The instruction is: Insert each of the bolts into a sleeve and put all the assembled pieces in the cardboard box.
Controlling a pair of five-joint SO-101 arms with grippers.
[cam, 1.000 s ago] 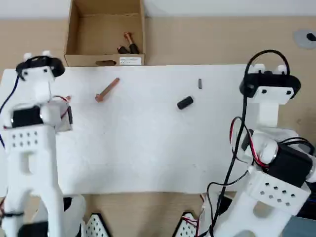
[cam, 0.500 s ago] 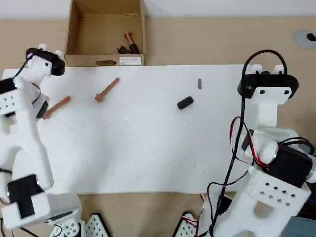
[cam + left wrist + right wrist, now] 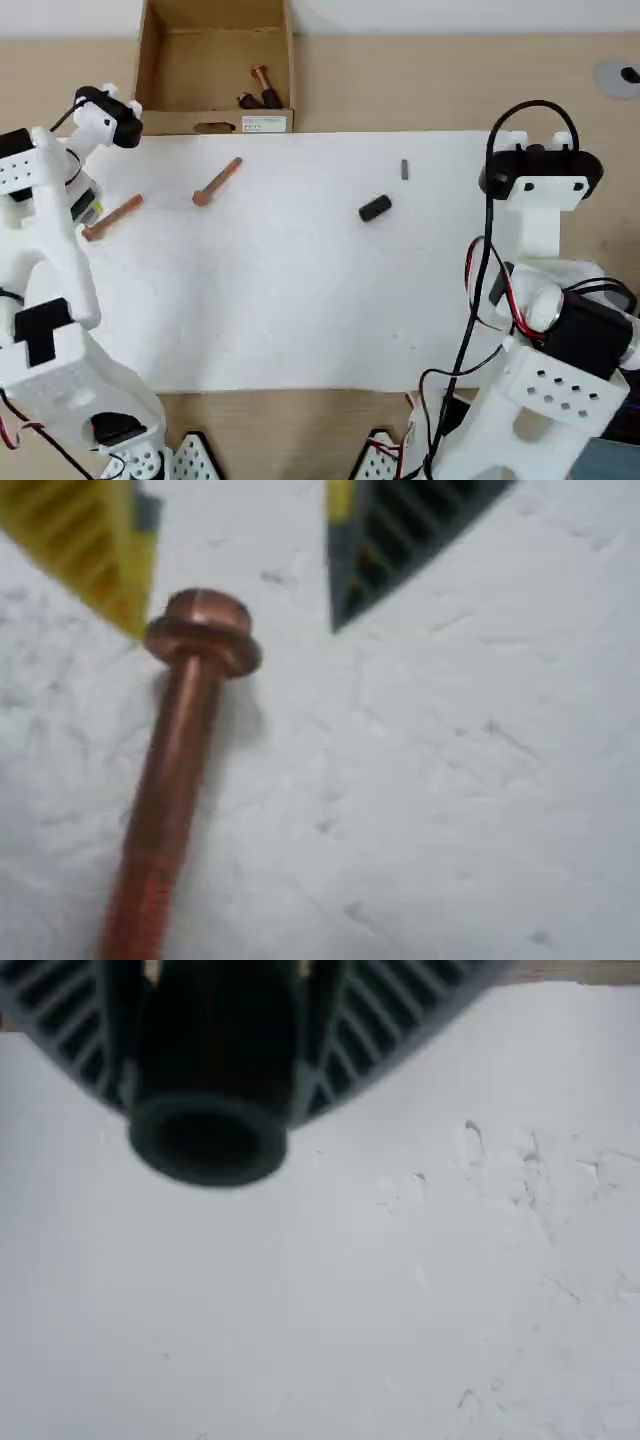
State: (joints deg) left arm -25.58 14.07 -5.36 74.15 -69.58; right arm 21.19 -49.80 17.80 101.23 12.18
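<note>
We see the left hand [image 3: 238,580] down close over the white sheet [image 3: 300,300] that covers most of the counter [image 3: 420,80]. Its jaws stand apart, with a yellow finger [image 3: 85,545] on one side and a dark ribbed one on the other. The head of a copper bolt [image 3: 180,750] lies in the gap, just beside the tip of the yellow finger and clear of the dark one; whether it touches the yellow tip we cannot tell. Its shank stretches flat along the sheet, away from the hand. From above, this bolt lies aslant near the sheet's left edge, beside the left arm [image 3: 45,260], head toward the arm. A second bolt [image 3: 217,182] lies aslant a little further in, apart from the first and near the cardboard box [image 3: 140,70]. The box stands on the counter just beyond the sheet's far edge, open at the top. Copper and black assembled pieces [image 3: 260,90] lie inside against its near wall; how many we cannot tell. The right hand [image 3: 212,1055] is clamped on a black sleeve [image 3: 208,1145], with ribbed fingers [image 3: 400,1015] on either side of it and the sleeve's open end sticking out past the fingertips over the sheet. The right arm [image 3: 545,230] stands at the sheet's right edge. A loose sleeve [image 3: 375,208] lies on its side on the sheet between the two arms, nearer the right one, with a small grey pin [image 3: 405,169] near it toward the far edge.
</note>
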